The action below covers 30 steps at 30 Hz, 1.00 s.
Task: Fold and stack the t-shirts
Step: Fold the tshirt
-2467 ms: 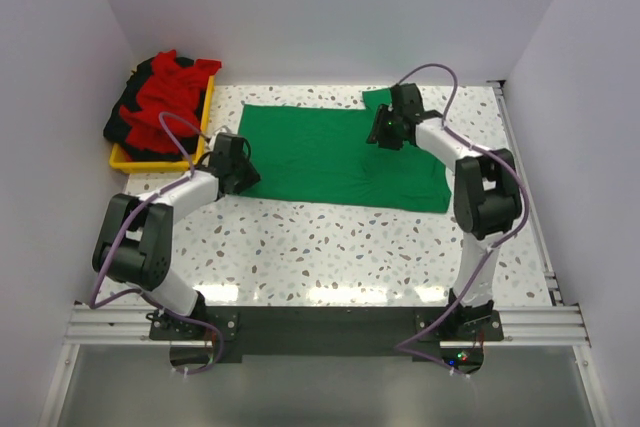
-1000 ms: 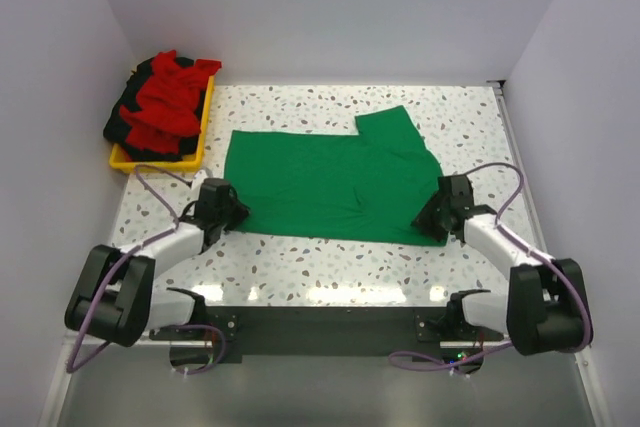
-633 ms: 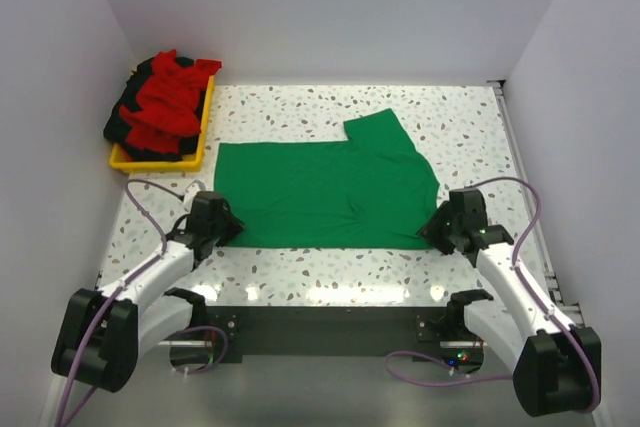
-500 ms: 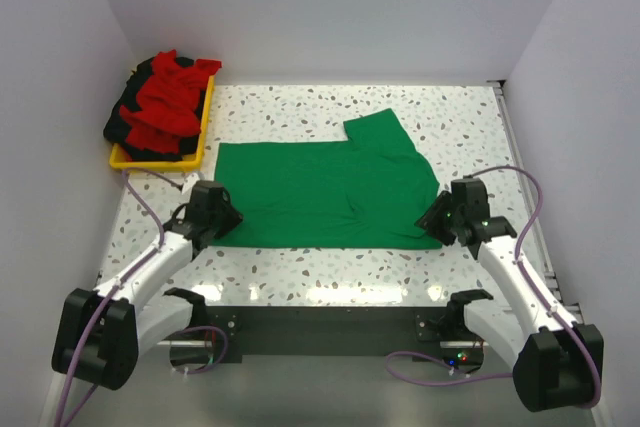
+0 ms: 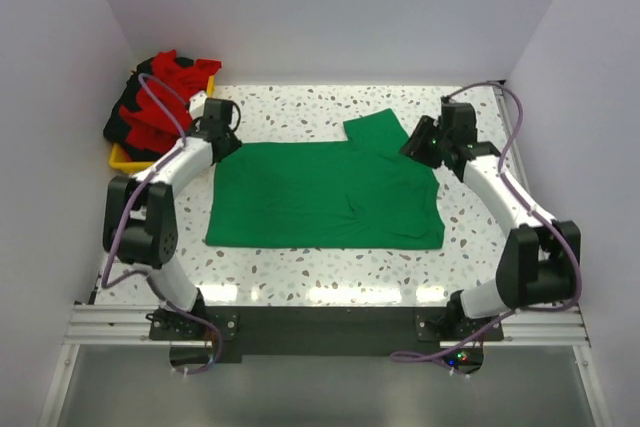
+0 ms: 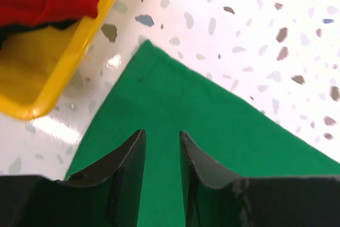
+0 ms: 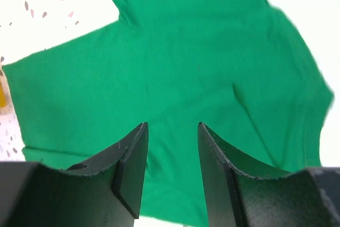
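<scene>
Green shirt (image 5: 328,197): lies spread flat in the middle of the table (image 5: 300,105), with one sleeve sticking out at its far right corner.
Left gripper (image 5: 218,127): hangs over the shirt's far left corner, just beside the tray (image 5: 120,156). In the wrist view its fingers (image 6: 133,155) stand apart with only green cloth showing in the gap. It grips nothing. The tips do not touch the cloth.
Right gripper (image 5: 420,141): sits over the far right part of the shirt, next to the sleeve. Its fingers (image 7: 133,158) are spread and nothing is pinched between them.
Red and dark shirts (image 5: 160,97): heaped unfolded in the tray at the far left corner, spilling over its rim.
Tray: yellow and shallow. Its near corner is close to the green shirt's corner but apart from it.
</scene>
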### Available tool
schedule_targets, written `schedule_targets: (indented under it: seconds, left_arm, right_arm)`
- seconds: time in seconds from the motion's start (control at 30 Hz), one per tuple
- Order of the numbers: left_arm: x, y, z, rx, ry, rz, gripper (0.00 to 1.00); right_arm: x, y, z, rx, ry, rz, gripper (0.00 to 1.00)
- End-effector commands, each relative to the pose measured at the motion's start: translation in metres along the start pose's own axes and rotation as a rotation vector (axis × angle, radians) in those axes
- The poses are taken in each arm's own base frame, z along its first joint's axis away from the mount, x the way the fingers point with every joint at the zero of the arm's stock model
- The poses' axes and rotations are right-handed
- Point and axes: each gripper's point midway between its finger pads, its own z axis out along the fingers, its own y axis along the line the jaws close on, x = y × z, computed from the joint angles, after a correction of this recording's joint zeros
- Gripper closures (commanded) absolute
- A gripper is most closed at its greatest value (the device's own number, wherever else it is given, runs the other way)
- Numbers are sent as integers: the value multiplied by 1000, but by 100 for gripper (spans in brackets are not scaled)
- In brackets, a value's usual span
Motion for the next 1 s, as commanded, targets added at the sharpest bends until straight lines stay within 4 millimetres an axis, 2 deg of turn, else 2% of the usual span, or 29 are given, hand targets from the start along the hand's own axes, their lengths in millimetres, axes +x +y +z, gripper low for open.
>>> schedule_targets:
  seconds: [0.0, 0.03, 0.1, 0.13, 0.17, 0.2, 0.23, 0.27, 0.3, 0.33, 0.63, 0.7, 0.8, 0.97]
  left_arm:
    - [-34, 3, 21, -103, -78, 89, 64]
    - [-35, 1, 27, -111, -80, 106, 64]
    - [-41, -1, 43, -151, -85, 139, 65]
    - [-35, 1, 55, -174, -70, 158, 65]
    - [-43, -4, 58, -173, -89, 167, 65]
    - [-42, -5, 63, -177, -86, 177, 65]
    - [-36, -3, 72, -190, -70, 193, 66]
    - [-40, -7, 74, -190, -75, 193, 66]
    - [-39, -6, 77, -200, -72, 197, 66]
    - [-34, -2, 83, -220, -59, 205, 66]
    - [-33, 2, 105, -252, -57, 213, 66]
    - [-34, 0, 108, -251, -57, 216, 66]
    - [-30, 0, 114, -252, -49, 219, 66]
    - [-23, 1, 123, -252, -32, 224, 67]
  right_arm:
    - [-38, 24, 18, -77, -63, -97, 54]
    - [-50, 32, 20, -98, -88, -113, 54]
    - [-53, 31, 36, -94, -75, -125, 54]
    - [-63, 37, 38, -106, -98, -136, 54]
    - [-64, 38, 43, -105, -94, -142, 54]
    - [-62, 34, 54, -94, -74, -145, 54]
    - [-68, 37, 56, -94, -78, -156, 54]
    - [-68, 36, 61, -89, -69, -159, 54]
    - [-64, 31, 71, -75, -47, -157, 54]
    - [-68, 34, 73, -79, -50, -173, 54]
    - [-75, 30, 119, -68, -12, -226, 53]
    - [-80, 29, 125, -57, -14, -231, 53]
    - [-75, 24, 137, -46, 8, -237, 53]
    - [-76, 21, 147, -36, 11, -242, 53]
